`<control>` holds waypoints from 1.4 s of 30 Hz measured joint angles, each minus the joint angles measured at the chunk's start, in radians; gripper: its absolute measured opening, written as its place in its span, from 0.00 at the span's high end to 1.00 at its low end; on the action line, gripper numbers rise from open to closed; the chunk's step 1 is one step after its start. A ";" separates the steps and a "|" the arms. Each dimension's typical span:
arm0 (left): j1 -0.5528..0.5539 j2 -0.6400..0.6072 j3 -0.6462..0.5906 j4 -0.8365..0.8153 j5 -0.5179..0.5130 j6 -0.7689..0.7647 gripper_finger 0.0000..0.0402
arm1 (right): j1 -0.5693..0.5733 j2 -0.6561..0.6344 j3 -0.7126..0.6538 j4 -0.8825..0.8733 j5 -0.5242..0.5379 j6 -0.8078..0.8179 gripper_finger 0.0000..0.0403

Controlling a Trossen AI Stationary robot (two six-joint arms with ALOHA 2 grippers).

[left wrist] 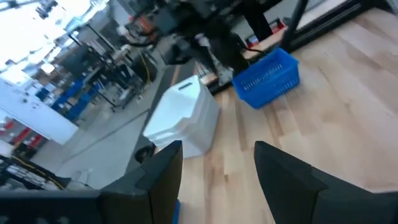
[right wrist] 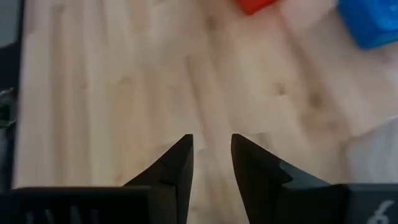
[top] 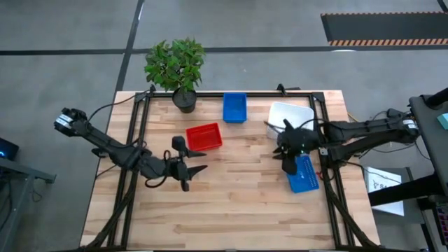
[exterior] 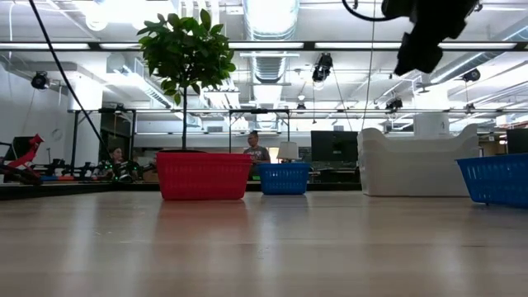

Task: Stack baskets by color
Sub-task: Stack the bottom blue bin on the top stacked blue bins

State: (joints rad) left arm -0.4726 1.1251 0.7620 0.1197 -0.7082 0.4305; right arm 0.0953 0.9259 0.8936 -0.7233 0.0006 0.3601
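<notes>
A red basket rests on its bottom at mid-table. One blue basket stands by the far edge, and another blue basket sits near the right edge. A white basket stack stands at the far right. My left gripper hovers open just near of the red basket, and in its wrist view its fingers point toward the white stack. My right gripper hangs high over the table between the white stack and the near blue basket. It is mostly closed with nothing between its fingers.
A green plant in a black pot stands at the far edge, left of the blue basket. A black frame rail runs around the table. Bare wood spreads across the near half. People sit in the room behind.
</notes>
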 joint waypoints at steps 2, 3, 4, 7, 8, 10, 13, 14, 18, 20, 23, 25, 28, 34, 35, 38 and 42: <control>0.009 -0.001 -0.009 0.039 0.000 0.034 0.54 | 0.054 0.013 0.000 0.000 -0.001 0.044 0.75; 0.014 0.000 -0.013 0.061 0.000 0.052 0.54 | 0.081 0.023 0.001 -0.001 -0.001 0.058 0.75; 0.019 0.002 -0.018 0.085 0.000 0.070 0.54 | 0.106 0.037 0.005 -0.002 -0.001 0.072 0.75; 0.031 0.004 -0.031 0.138 0.000 0.098 0.54 | 0.178 0.087 0.033 -0.006 -0.001 0.100 0.75; 0.035 0.004 -0.033 0.148 0.000 0.100 0.54 | 0.203 0.107 0.047 -0.016 -0.004 0.102 0.75; 0.040 0.004 -0.033 0.155 0.000 0.100 0.54 | 0.262 0.148 0.081 -0.067 -0.010 0.106 0.75; 0.041 0.004 -0.031 0.161 0.000 0.101 0.54 | 0.343 0.218 0.140 -0.204 -0.011 0.150 0.75; 0.041 0.004 -0.030 0.164 0.000 0.101 0.54 | 0.367 0.242 0.161 -0.253 -0.010 0.175 0.75; 0.041 0.004 -0.031 0.167 0.000 0.100 0.54 | 0.446 0.330 0.230 -0.406 -0.023 0.255 0.72; 0.041 0.004 -0.029 0.168 0.000 0.099 0.54 | 0.479 0.371 0.252 -0.449 -0.055 0.281 0.69; 0.041 0.005 -0.029 0.191 0.000 0.100 0.54 | 0.526 0.423 0.256 -0.471 -0.101 0.314 0.64; 0.041 0.004 -0.029 0.207 0.000 0.100 0.54 | 0.551 0.453 0.246 -0.467 -0.133 0.330 0.62; 0.041 0.004 -0.030 0.207 0.000 0.100 0.54 | 0.583 0.487 0.220 -0.469 -0.168 0.330 0.59; 0.041 0.004 -0.032 0.204 0.000 0.111 0.54 | 0.599 0.498 0.135 -0.459 -0.146 0.327 0.60; 0.041 0.004 -0.032 0.205 0.000 0.116 0.54 | 0.598 0.494 0.119 -0.450 -0.133 0.324 0.60; 0.041 0.004 -0.032 0.204 -0.001 0.130 0.54 | 0.598 0.485 0.071 -0.424 -0.099 0.320 0.63; 0.041 0.004 -0.031 0.204 -0.001 0.136 0.54 | 0.598 0.483 0.005 -0.326 -0.097 0.309 0.68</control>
State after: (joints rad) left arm -0.4318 1.1294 0.7307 0.3236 -0.7094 0.5666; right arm 0.6937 1.4092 0.8990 -1.0491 -0.0967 0.6695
